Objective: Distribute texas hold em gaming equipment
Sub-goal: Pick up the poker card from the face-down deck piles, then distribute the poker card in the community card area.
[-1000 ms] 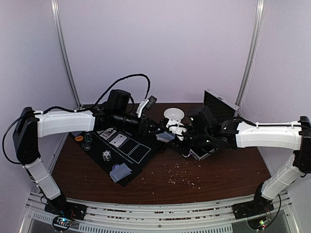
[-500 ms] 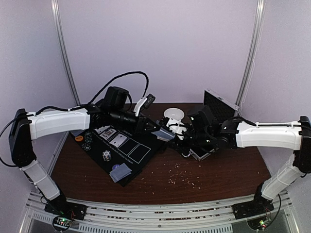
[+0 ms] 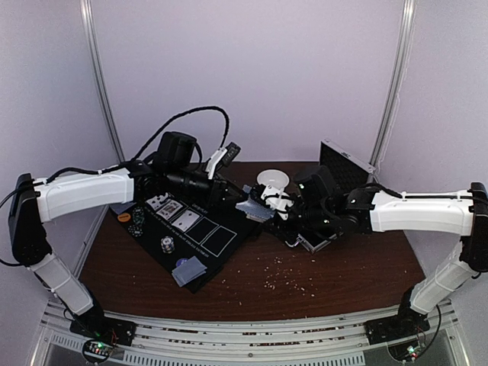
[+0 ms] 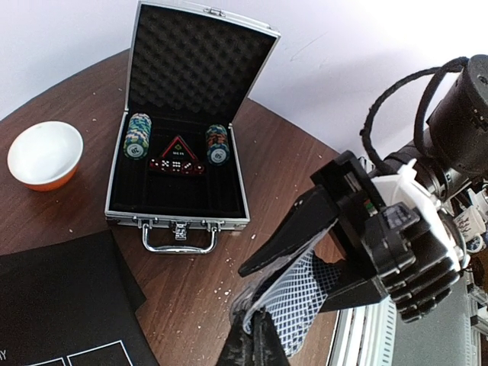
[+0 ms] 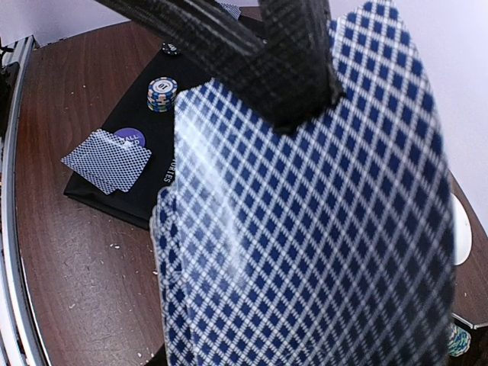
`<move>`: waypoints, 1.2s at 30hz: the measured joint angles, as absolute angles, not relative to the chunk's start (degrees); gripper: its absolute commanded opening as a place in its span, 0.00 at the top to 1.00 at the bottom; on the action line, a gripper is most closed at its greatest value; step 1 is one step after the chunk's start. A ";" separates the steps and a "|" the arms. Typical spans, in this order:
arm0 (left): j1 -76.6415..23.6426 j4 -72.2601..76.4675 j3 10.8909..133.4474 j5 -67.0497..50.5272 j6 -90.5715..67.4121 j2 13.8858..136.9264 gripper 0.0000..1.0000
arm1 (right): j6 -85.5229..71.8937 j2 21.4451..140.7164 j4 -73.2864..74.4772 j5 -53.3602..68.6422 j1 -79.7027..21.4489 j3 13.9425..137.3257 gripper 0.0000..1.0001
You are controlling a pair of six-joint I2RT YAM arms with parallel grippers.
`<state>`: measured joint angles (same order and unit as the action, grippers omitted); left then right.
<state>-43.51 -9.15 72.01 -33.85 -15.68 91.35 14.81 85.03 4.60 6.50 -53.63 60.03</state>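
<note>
Your left gripper (image 3: 232, 200) stood wide a second ago; now its jaws are pinched shut on the top card (image 5: 252, 152), and the left arm has pulled back a little. Your right gripper (image 3: 265, 211) hasn't moved and is clamped on the card deck (image 5: 305, 252), which is raised off the table between both hands.

Past the left fingertips:
- the silver case (image 4: 198, 61) lies open, with chip stacks (image 4: 137, 136) inside
- a white bowl (image 4: 44, 155) sits left of it

Below the right hand – a black mat (image 5: 99, 194) carries a chip stack (image 5: 162, 93) and two face-down cards (image 5: 107, 158) over a purple disc (image 5: 128, 137).

The deck blocks most of the right wrist view. The brown rectangular table (image 3: 320, 274) is speckled with crumbs, and pale walls stand behind it.
</note>
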 measured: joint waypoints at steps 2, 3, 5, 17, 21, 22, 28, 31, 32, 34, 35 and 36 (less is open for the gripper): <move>-43.51 -9.23 72.01 -33.78 -15.53 90.89 1.00 | 14.81 85.03 4.60 6.50 -53.63 60.03 0.61; -43.51 -9.34 72.01 -33.69 -15.49 90.63 1.00 | 14.81 85.03 4.60 6.50 -53.63 60.03 0.61; -43.44 -9.63 72.01 -33.65 -15.33 90.24 1.00 | 14.81 85.03 4.60 6.48 -53.63 60.03 0.61; -40.45 -4.67 69.76 -34.11 -21.23 84.36 1.00 | 14.09 85.03 4.47 4.75 -53.32 60.03 0.61; -37.98 -2.48 67.90 -32.88 -25.67 81.43 1.00 | 12.88 85.03 4.12 2.81 -52.99 60.01 0.61; -36.75 -1.45 66.57 -31.99 -27.40 80.18 1.00 | 12.58 85.03 4.08 2.33 -52.82 60.01 0.61; -30.94 5.76 53.78 -19.49 -38.65 70.96 1.00 | 11.51 85.03 4.01 0.84 -52.23 60.01 0.61; -31.07 12.23 44.40 -13.58 -48.07 68.97 1.00 | 11.27 85.03 3.90 0.71 -52.23 60.01 0.61; -31.14 13.89 41.52 -12.32 -50.98 69.06 1.00 | 11.22 85.03 3.81 0.71 -52.25 60.01 0.61; -31.48 17.06 35.09 -9.50 -58.41 71.05 1.00 | 11.16 85.03 3.66 0.71 -52.25 60.01 0.61; -31.77 18.06 32.99 -8.60 -61.23 72.75 1.00 | 11.14 85.03 3.64 0.71 -52.25 60.01 0.61; -32.14 18.65 31.46 -7.33 -64.45 75.05 1.00 | 11.14 85.03 3.62 0.71 -52.25 60.01 0.61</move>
<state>-32.14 18.65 31.46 -7.33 -64.45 75.05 11.14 85.03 3.62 0.71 -52.25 60.01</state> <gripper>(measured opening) 0.008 0.392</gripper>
